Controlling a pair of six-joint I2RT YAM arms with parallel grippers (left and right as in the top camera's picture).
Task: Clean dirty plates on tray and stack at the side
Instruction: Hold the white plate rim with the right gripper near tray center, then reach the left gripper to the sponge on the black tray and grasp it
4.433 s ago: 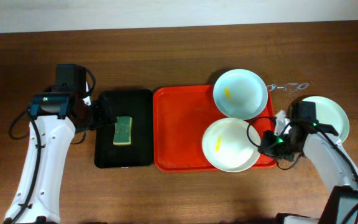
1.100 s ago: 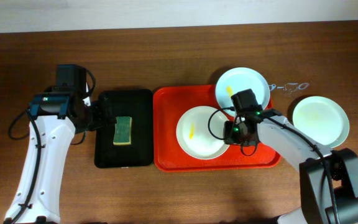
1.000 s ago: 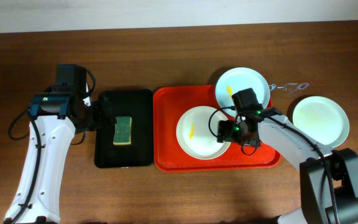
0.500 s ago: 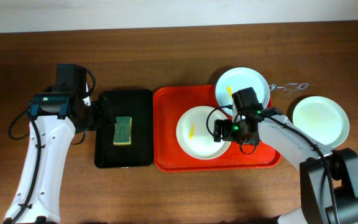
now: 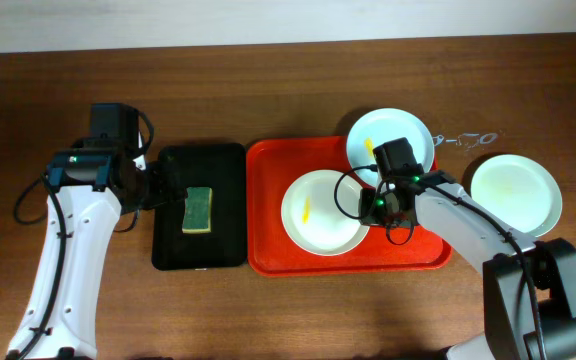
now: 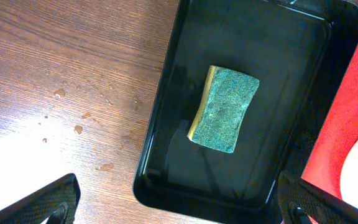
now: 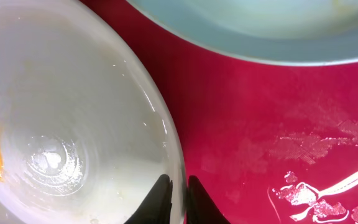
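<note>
- Black-tipped, our right claw [image 7: 178,186] has its fingers nearly together, pinched on the right-hand rim of the near plate [image 5: 320,212].
- That plate lies flat in the middle of the red tray [image 5: 268,200], with a yellow smear on its left half.
- The far plate [image 5: 390,140] sits over the tray's far right corner, also smeared. The third plate [image 5: 515,195] rests on the surface [image 5: 268,80], right of the tray.
- Our left claw [image 6: 182,208] is spread wide and holds nothing, hanging above the sponge [image 6: 224,109] in the black tray [image 6: 185,50].
- We judge the step to be securing the first plate for wiping.
- Next, we think the left claw should drop onto the sponge, close across it and carry it to the smear while the right keeps the plate from sliding.
</note>
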